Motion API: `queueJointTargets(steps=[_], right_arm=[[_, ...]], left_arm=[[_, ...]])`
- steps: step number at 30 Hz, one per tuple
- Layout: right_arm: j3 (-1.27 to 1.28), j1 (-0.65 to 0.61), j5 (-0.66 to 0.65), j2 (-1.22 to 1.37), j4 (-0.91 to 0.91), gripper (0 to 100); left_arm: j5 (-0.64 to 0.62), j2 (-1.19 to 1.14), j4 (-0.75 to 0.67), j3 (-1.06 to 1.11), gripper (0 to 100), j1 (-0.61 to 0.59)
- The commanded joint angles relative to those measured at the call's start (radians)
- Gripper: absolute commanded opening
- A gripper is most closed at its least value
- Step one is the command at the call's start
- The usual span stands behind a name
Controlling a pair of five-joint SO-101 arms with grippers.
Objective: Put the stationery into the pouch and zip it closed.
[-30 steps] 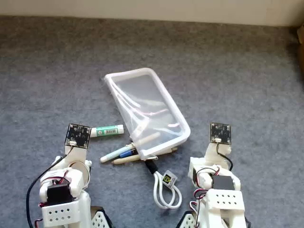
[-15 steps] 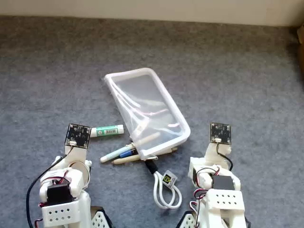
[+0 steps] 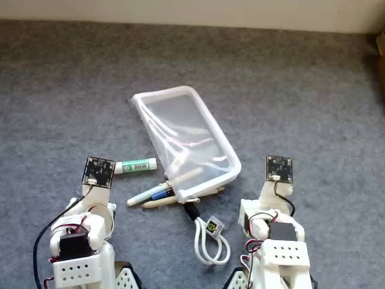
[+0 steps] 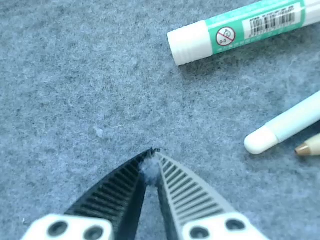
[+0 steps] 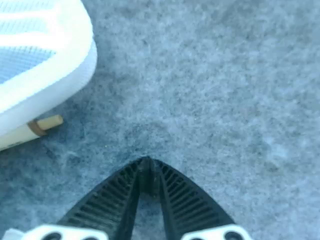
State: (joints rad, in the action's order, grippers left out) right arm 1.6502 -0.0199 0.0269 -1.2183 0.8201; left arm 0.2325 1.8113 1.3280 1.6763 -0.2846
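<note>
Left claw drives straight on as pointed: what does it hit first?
Likely bare carpet; the shut left claw points down at it. The glue stick lies just off that line, though depth is unclear.

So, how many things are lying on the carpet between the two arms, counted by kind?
Pouch: 1
Glue stick: 1
Pens: 2, a light blue pen and a dark blue pen
Pencil: 1
Pale stick inside the pouch, kind unclear: 1
White cable: 1
Total: 7

Left claw (image 4: pixel 151 154) closed (tips meeting); right claw (image 5: pixel 146 162) likewise.
</note>
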Motion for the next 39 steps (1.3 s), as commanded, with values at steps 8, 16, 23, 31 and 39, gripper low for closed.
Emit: queueJointTargets(steps=[8,16,23,31,39], right_arm=[[0.024,-0.004,-0.009,-0.002,-0.028,0.5],[0.024,-0.004,-0.009,-0.002,-0.025,0.5],[-0.019,0.059,-0.014,-0.004,-0.035,0.5],[-0.412,0.154,-0.203,-0.002,0.200,0.5],[-0.868,0.085,-0.258,0.007,0.470,0.7]], left_arm=[[0.008,0.008,0.006,0.021,1,-0.012],[0.005,0.010,0.006,0.019,1,0.001],[0.008,0.012,0.005,-0.073,1,0.021],[0.008,0.012,-0.025,-0.101,1,-0.024],[0.009,0.010,-0.038,-0.097,1,-0.042]])
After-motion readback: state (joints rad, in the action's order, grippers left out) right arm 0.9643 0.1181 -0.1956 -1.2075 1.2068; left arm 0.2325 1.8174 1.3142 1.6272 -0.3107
